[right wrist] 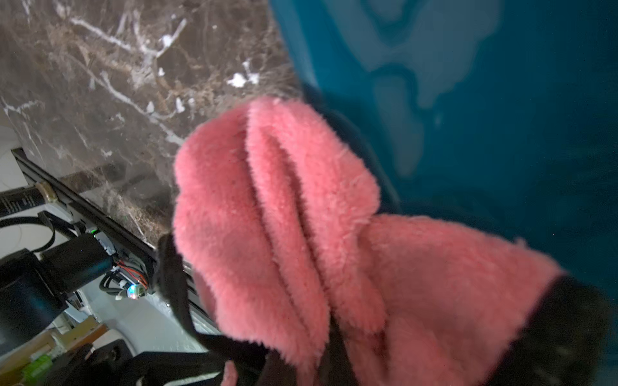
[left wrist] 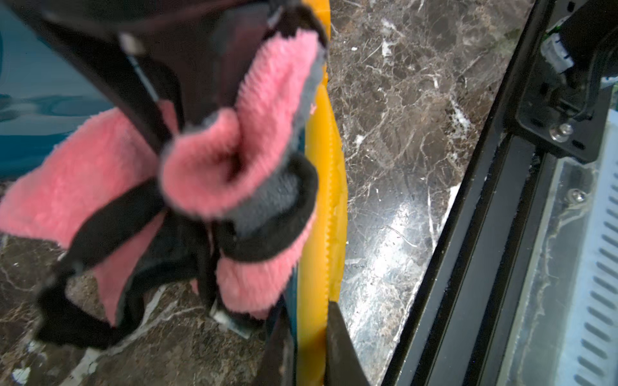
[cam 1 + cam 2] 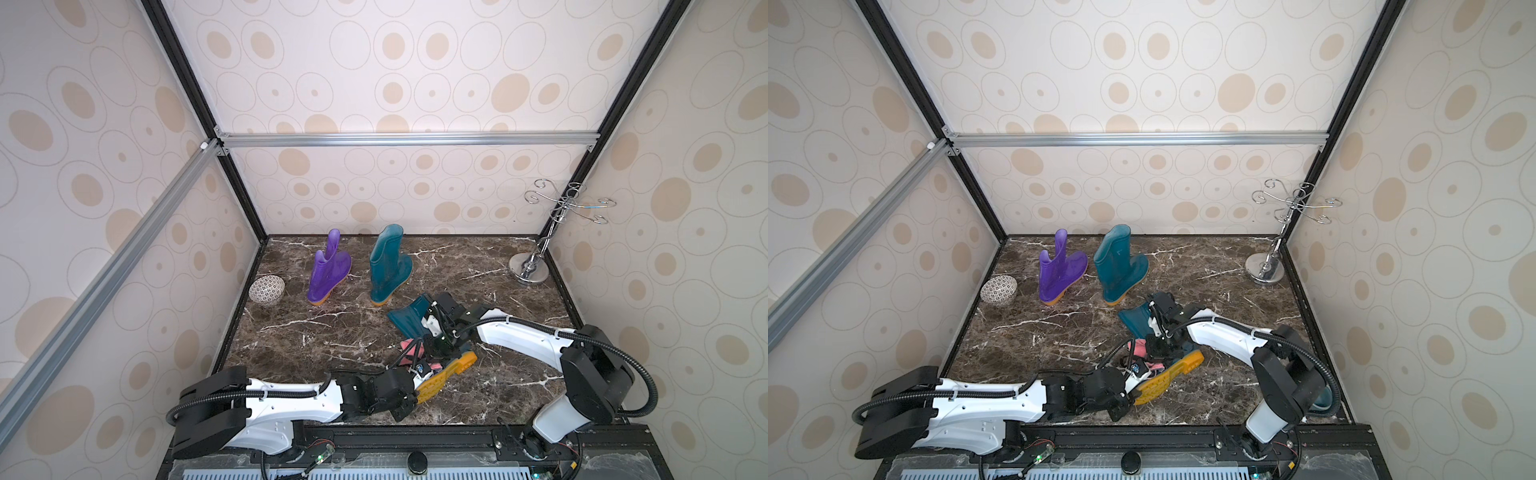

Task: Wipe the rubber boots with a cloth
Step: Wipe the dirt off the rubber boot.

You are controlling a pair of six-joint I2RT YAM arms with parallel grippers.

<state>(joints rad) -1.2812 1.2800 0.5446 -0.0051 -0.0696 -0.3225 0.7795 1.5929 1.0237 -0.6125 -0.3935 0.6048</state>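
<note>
A purple rubber boot and a teal one stand upright at the back in both top views. Another teal boot lies on its side near the front, its yellow-orange sole turned toward the left arm. My left gripper is shut on the edge of that sole. The fluffy pink cloth, with black edging, is bunched in my shut right gripper and pressed against the lying boot's teal side. The cloth hides the right fingertips.
A patterned bowl sits at the left wall. A chrome hook stand occupies the back right corner. The black front rail runs close behind the left gripper. Bare marble lies between the bowl and the lying boot.
</note>
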